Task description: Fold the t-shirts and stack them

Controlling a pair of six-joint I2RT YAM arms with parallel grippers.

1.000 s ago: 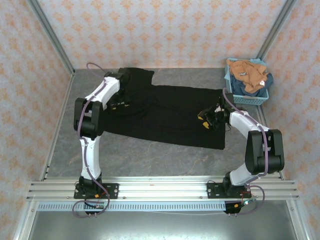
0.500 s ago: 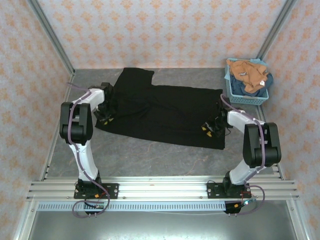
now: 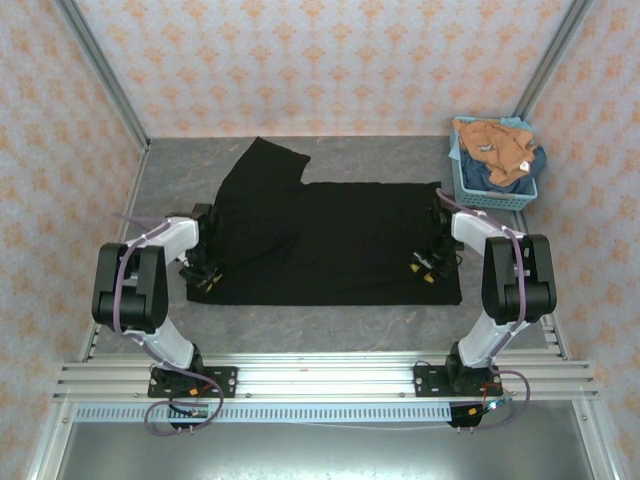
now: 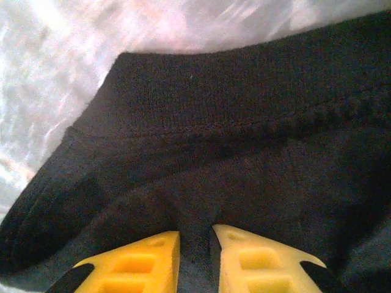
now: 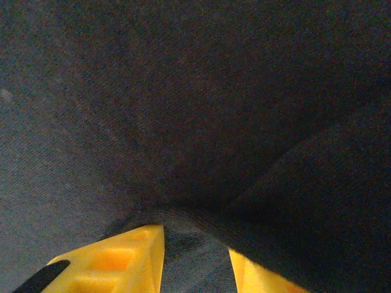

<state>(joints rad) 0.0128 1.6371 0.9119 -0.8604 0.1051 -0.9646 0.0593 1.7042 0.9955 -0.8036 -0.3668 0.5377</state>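
Spreading the black t-shirt (image 3: 330,235) flat across the middle of the table (image 3: 300,322), left gripper (image 3: 205,276) and right gripper (image 3: 425,266) each part open at the cloth by its near corners; next, probably folding it evenly toward the far edge.

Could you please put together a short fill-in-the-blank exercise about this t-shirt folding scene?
1. The large t-shirt spread across the grey table is ___ in colour.
2. The light blue basket holding the orange-tan t-shirt stands at the table's far ___ corner.
3. The left gripper and the right gripper each hold their ___ fingers apart at the spread cloth.
Missing words: black; right; yellow.
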